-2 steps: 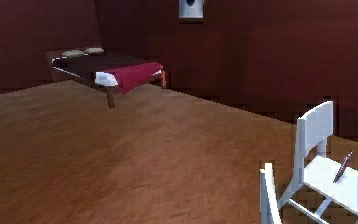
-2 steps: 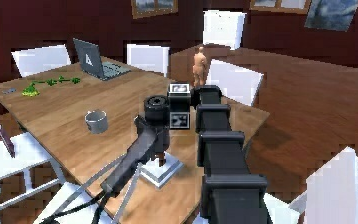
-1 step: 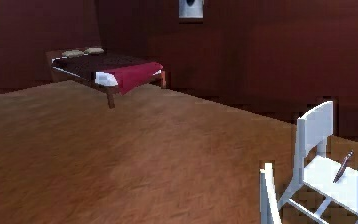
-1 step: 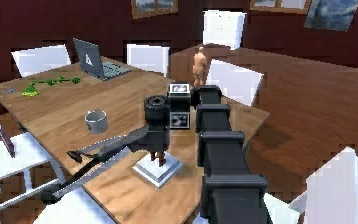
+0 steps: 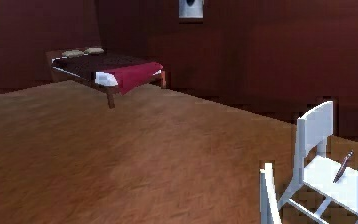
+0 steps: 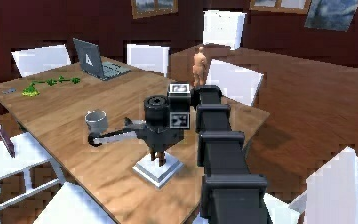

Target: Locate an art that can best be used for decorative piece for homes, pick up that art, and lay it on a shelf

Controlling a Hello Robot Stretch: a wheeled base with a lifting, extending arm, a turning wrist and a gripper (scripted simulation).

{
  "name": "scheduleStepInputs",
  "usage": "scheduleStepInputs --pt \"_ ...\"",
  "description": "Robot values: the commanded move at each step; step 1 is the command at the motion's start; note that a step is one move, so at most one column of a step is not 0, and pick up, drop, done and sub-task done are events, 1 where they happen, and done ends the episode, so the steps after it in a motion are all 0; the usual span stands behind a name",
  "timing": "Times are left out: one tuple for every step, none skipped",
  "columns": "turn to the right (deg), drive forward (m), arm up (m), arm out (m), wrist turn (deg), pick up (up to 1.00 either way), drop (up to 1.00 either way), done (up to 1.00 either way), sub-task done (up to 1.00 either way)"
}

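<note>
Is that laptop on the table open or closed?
Open: the laptop on the table has its screen raised above the keyboard.

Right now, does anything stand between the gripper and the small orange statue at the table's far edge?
Nothing visible does: bare tabletop lies between the gripper and the statue. The grey cup stands at the fingers, off that line, and the laptop is farther aside.

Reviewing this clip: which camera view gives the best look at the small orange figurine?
The arm side view. There the orange figurine stands upright at the far end of the table, mostly in view, beyond the gripper. The forward view looks instead across bare floor to a bed and white chairs.
</note>
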Motion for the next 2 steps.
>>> scheduleStepInputs --pt "0.0 0.00 0.00 0.00 33.0 0.00 0.00 0.00 0.00" --pt "0.0 0.00 -0.30 0.00 0.0 0.00 0.00 0.00 0.00"
